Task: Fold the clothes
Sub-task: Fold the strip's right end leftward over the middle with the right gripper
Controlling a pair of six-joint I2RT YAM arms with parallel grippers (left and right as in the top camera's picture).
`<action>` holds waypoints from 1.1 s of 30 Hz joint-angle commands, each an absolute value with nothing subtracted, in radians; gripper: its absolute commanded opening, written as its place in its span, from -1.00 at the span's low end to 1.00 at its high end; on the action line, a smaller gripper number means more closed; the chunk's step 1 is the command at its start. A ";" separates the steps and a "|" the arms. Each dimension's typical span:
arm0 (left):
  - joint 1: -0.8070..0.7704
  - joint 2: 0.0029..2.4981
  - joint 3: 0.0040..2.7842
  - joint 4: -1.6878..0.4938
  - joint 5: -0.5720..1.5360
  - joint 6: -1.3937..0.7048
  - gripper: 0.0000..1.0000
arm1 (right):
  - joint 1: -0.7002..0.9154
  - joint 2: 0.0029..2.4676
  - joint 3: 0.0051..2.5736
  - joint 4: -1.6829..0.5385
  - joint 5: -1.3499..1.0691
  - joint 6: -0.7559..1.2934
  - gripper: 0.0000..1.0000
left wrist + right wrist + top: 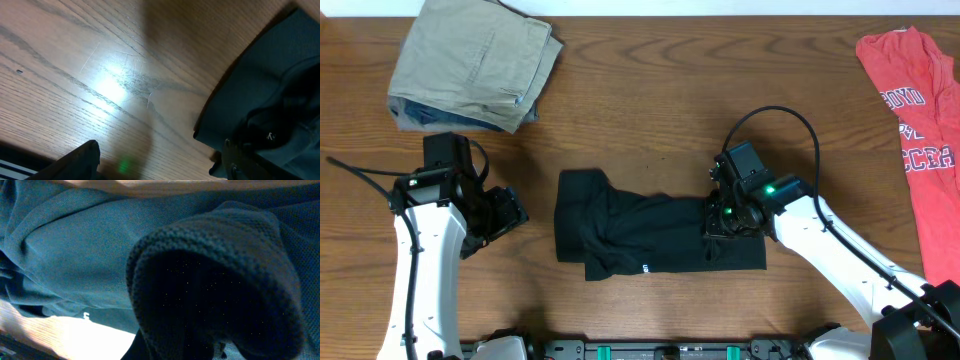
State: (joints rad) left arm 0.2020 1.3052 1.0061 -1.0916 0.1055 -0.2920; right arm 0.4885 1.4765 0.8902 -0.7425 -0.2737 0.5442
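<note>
The black shirt [630,235] lies bunched and partly folded across the middle of the table, with a small white mark near its front edge. My right gripper [722,222] is down on the shirt's right end. In the right wrist view a thick raised fold of the black shirt [215,280] fills the frame at the jaws and hides the fingers. My left gripper [510,212] is open and empty just left of the shirt, not touching it. In the left wrist view the left gripper [160,157] is spread over bare wood, with the shirt's edge [265,95] by the right finger.
Folded khaki trousers [475,65] lie at the back left. A red T-shirt with white lettering [920,130] lies at the right edge. Bare wooden table [650,100] lies behind the shirt. The arm bases stand along the front edge.
</note>
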 commanded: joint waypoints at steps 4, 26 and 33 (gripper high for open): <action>0.206 1.307 0.997 -1.090 0.113 -0.294 0.57 | 0.499 1.477 0.885 -0.739 -0.289 0.564 -0.92; 0.206 1.307 0.997 -1.090 0.113 -0.294 0.57 | 0.379 1.479 1.050 -0.871 -0.336 0.462 0.22; 0.206 1.307 0.997 -1.090 0.113 -0.294 0.57 | 0.327 1.480 1.050 -0.888 -0.292 0.462 0.36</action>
